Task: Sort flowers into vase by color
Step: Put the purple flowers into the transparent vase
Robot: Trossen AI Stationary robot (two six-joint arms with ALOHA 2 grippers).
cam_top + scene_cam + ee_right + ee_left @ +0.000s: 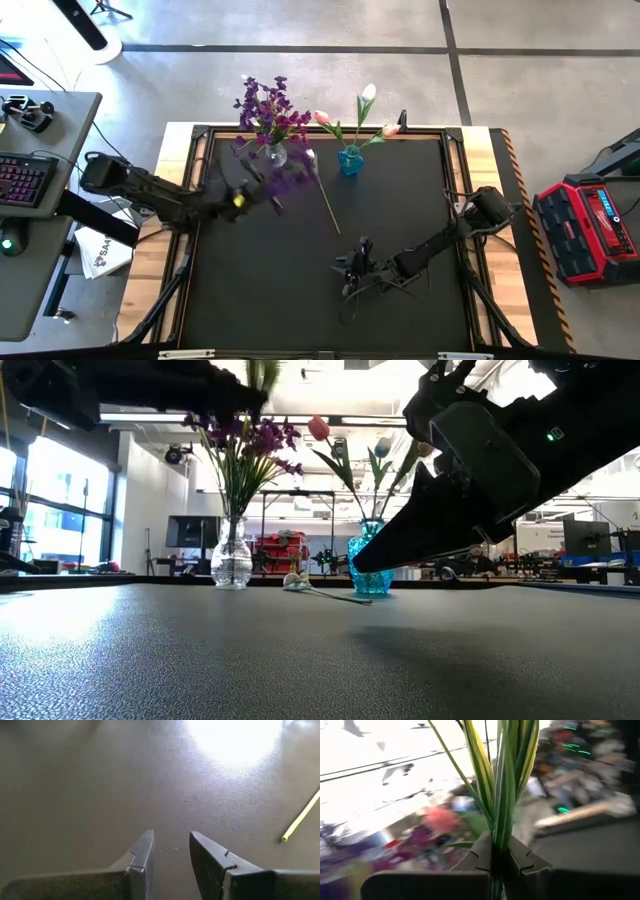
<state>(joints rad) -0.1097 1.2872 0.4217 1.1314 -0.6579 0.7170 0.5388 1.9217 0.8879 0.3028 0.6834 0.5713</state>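
Observation:
My left gripper [243, 200] is at the mat's far left, shut on a purple sprig [285, 177] that shows blurred just near of the clear vase [275, 155]. That vase holds purple flowers [245, 440]. The blue vase [350, 162] beside it holds white and pink tulips [367, 95]. One white tulip [327, 205] lies flat on the mat, its head [297, 582] by the vases and its stem end [299, 822] toward the middle. My right gripper [171, 851] is open just above the mat's near middle, with nothing between its fingers. My left gripper pinches the sprig's bunched green stems and leaves [499, 832] between its two shut fingers [520, 862]. It comes in about level from the table's left. The sprig is lifted clear of the mat, and its leaves fan out beyond the fingertips.
The black mat [260, 290] lies in a wooden-edged frame [500, 200]; there is bare mat at the near left and in the middle. A desk with a keyboard [25, 180] stands off the left edge. A red case [590, 215] sits on the floor at the right.

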